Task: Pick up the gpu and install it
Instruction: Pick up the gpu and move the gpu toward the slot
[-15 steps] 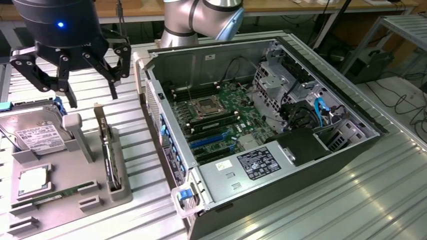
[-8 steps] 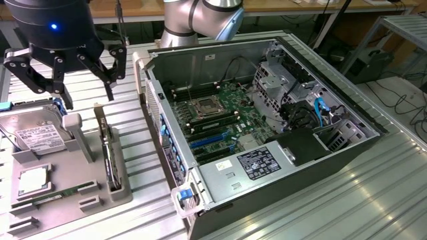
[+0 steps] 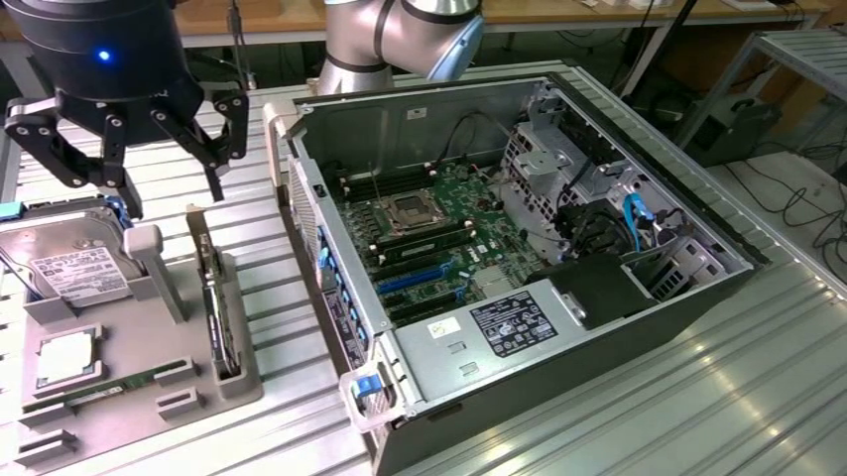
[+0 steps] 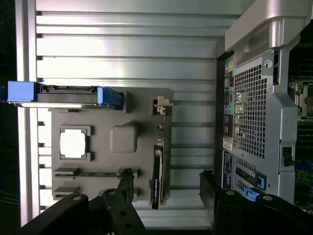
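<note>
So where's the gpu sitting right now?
The gpu stands on edge in the grey tray on the exterior view's left, between the hard drive and the case, under the open gripper.

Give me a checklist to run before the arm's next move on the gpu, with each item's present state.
1. Open gripper: ok, fingers spread, holding nothing.
2. Seated gpu: ok, on edge in the grey holder.
3. Alignment: ok, the wrist view puts the card below the gap between the fingers.
4. Open computer case: ok, motherboard exposed.
5. Free blue expansion slots: ok, no card in them.
6. Card's edge contacts: cannot tell.
</note>
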You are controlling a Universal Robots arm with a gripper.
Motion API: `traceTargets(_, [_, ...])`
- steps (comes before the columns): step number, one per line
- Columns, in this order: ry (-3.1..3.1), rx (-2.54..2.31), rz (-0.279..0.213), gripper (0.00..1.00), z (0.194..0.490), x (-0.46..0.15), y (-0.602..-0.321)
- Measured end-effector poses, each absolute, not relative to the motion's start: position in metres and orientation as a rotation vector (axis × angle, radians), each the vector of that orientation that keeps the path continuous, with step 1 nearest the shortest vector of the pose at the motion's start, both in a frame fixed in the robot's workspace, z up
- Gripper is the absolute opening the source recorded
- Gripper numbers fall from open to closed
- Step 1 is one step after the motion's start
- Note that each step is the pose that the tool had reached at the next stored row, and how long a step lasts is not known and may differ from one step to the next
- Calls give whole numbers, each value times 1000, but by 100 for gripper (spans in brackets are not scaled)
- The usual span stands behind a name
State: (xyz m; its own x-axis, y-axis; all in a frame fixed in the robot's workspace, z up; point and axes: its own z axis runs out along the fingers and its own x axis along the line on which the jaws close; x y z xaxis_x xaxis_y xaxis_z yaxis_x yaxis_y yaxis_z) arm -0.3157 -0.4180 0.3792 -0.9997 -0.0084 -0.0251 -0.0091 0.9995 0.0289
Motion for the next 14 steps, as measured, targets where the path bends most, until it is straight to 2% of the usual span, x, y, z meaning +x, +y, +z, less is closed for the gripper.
traceTargets(14, [3116,-14,45,66,376,-319,-418])
